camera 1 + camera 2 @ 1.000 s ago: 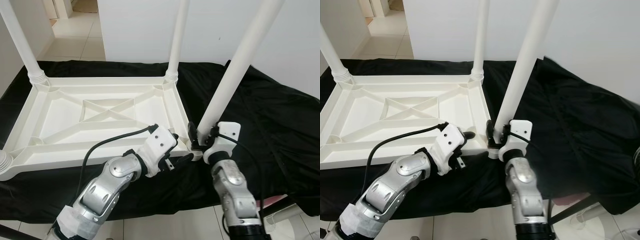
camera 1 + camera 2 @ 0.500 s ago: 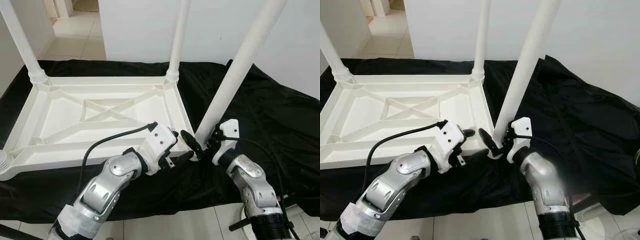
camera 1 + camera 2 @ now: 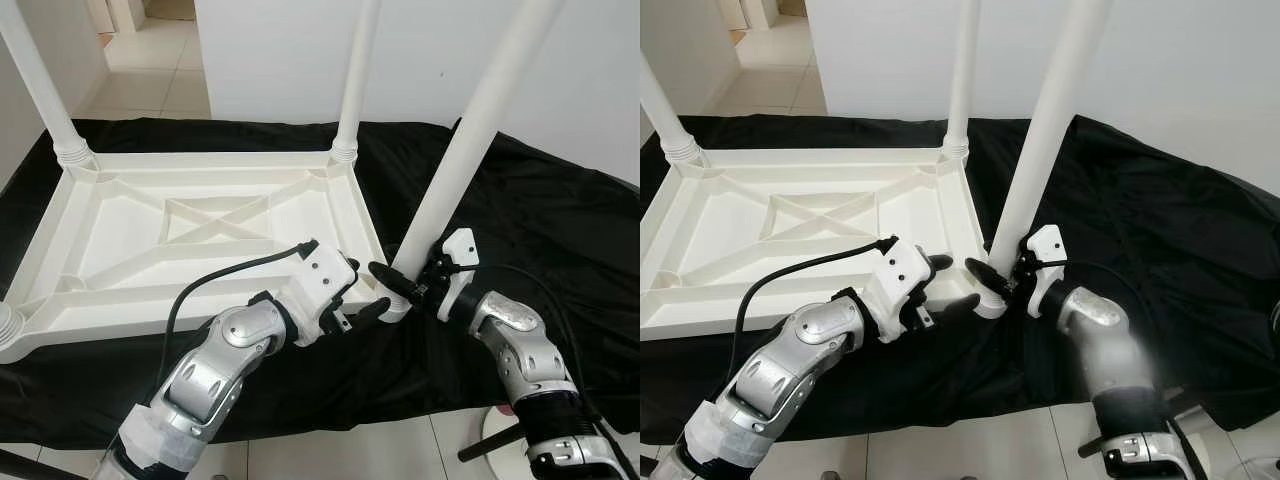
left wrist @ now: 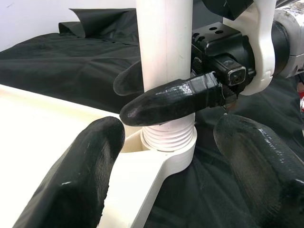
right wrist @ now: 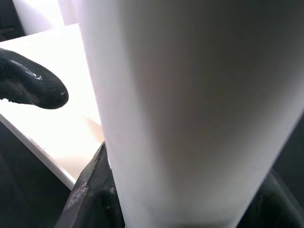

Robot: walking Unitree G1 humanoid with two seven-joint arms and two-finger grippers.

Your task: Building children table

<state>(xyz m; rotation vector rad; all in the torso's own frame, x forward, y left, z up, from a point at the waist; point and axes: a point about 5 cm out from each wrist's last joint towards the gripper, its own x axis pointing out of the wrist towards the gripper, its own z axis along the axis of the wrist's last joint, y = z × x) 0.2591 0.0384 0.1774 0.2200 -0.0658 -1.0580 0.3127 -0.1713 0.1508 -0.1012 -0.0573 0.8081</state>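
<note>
While the tabletop (image 3: 200, 235) lies upside down on the black cloth (image 3: 540, 230), take every position below from its near right corner socket (image 3: 395, 308).

Leg in hand: the white leg (image 3: 462, 150) stands in that socket; its long axis rises straight up from the socket.
Other legs: one leg (image 3: 355, 75) stands upright at the far right corner, another (image 3: 40, 85) at the far left.
Right gripper (image 3: 405, 285): its fingers (image 4: 171, 102) close around the leg just above the socket's ribbed collar, one finger on each side. It is the nearer arm to the work.
Left gripper (image 3: 362, 308): placed just left of the socket, fingers (image 4: 78, 178) spread wide, holding nothing; the socket sits in the gap ahead of them.
Step, as judged: seating or screwing the leg into the socket.
Relation to watch: any lean of the leg. You should keep its axis in line with the socket as you turn it further.
Risk, as judged: a tilted leg may bind in the collar.
</note>
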